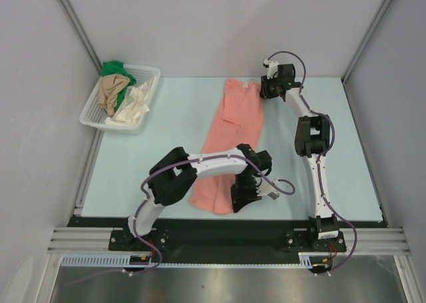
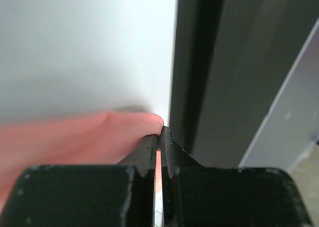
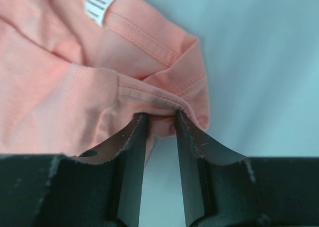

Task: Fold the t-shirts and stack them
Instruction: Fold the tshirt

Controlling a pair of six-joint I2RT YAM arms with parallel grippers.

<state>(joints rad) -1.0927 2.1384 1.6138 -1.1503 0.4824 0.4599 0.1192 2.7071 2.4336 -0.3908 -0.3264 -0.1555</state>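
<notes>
Between pincers: pink shirt (image 1: 229,133) half-folded, left pincer (image 2: 160,133) clamps hem, right pincer (image 3: 159,118) grips collar end; other shirts (image 1: 118,90) untouched in basket (image 1: 92,121), nothing stacked.

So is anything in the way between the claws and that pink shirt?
Nothing visible is. Both pinch the pink shirt: the left gripper at its near end, the right gripper at its collar end.

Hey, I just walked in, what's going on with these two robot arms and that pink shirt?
Both arms hold the salmon-pink t-shirt, lying lengthwise on the table as a narrow strip. The left pincer is shut on its near end; the right pincer pinches the collar end. The green t-shirt, tan t-shirt and cream t-shirt sit bunched in the white basket at far left.
</notes>
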